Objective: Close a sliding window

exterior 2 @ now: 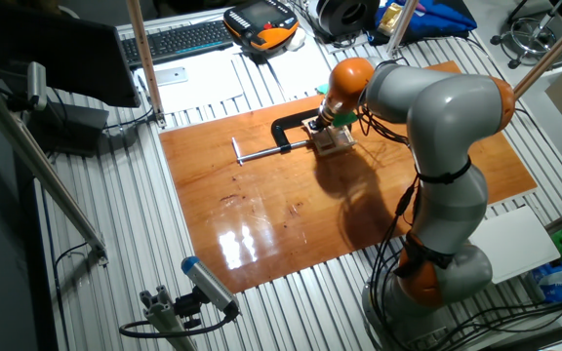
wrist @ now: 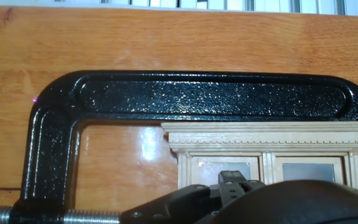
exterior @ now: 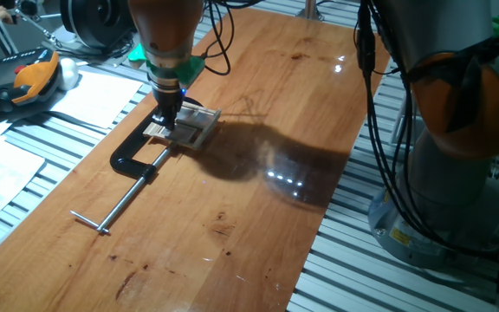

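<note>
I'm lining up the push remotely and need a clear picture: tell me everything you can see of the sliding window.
The sliding window is a small miniature of pale tan wood with a moulded top rail and two greyish panes. It lies flat on the wooden table, within the jaw of the black C-clamp. The gripper sits right at it; contact and sash position cannot be told.
</note>
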Tool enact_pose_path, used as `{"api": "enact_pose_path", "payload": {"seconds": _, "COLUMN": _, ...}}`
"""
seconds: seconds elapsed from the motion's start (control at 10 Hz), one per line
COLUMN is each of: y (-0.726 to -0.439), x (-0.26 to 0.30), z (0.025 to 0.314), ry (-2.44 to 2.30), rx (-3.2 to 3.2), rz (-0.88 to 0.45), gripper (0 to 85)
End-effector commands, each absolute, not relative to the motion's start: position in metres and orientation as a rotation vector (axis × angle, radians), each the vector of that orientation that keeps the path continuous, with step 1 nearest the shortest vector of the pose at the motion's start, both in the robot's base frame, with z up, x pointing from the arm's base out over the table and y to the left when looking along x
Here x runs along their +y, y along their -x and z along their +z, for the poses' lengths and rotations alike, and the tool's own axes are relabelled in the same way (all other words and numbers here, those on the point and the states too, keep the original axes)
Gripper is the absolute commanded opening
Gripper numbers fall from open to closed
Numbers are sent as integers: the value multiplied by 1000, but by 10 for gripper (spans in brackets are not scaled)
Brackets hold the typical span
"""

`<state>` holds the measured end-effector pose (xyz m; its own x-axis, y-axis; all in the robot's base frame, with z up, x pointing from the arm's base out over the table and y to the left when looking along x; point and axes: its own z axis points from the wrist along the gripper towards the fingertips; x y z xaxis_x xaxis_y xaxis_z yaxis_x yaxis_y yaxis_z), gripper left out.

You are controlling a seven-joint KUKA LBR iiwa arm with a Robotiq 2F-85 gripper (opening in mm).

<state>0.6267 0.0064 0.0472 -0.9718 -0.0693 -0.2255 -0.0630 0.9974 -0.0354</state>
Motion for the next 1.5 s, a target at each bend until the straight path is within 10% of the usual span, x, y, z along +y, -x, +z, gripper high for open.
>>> {"api": "enact_pose_path", "payload": {"seconds": 0.0, "y": -626, "x": 6, "z": 47, "ry": 98, "rx": 2911, "rz": -39, "gripper": 0}}
{"api": "enact_pose_path", "payload": {"seconds": 1.4, "y": -619, "x": 5, "z": 48, "ry": 113, "rx": 2949, "rz": -24, "gripper": 0}}
